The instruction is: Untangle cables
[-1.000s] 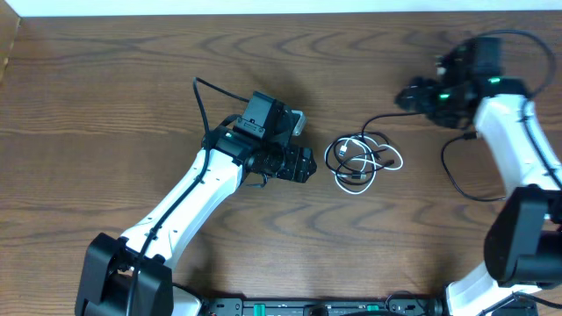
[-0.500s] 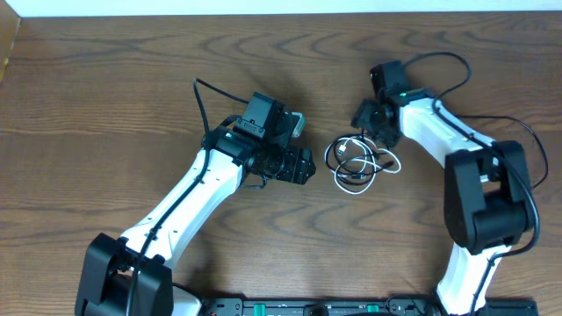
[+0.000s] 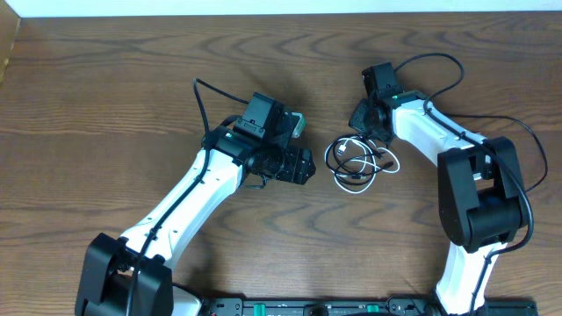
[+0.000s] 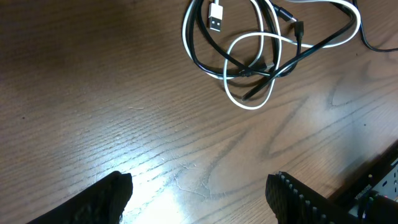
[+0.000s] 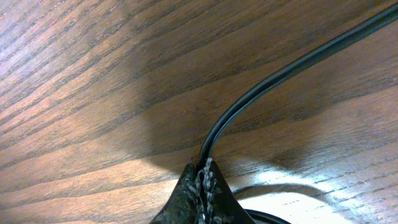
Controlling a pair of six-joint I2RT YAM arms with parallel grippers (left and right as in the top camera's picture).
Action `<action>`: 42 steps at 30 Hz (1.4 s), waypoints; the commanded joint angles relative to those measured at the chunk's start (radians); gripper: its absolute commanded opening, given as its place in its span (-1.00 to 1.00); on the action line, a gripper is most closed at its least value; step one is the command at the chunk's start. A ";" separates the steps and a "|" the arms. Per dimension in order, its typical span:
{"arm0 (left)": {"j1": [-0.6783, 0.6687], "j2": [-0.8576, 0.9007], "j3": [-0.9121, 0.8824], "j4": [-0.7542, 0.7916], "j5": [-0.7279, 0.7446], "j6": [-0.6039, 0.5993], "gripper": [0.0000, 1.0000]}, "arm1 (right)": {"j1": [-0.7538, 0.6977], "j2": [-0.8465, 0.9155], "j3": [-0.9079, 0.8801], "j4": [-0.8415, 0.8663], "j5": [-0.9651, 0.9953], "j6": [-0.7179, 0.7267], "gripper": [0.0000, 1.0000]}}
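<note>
Black cable clamped between right gripper jaws; left gripper jaws wide apart, hovering beside tangled white cable on wood table

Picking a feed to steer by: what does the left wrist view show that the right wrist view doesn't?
Left wrist only: most of the tangle, white cable looped with black cable, a USB plug, and the open left end effector short of it. Right wrist only: the right end effector pinched shut on the black cable, close up. Both: the wooden table.
</note>
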 commanded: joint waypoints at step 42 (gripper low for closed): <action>-0.002 0.003 0.005 -0.016 -0.005 0.013 0.48 | -0.410 -0.423 0.033 -0.663 -0.339 -0.684 0.62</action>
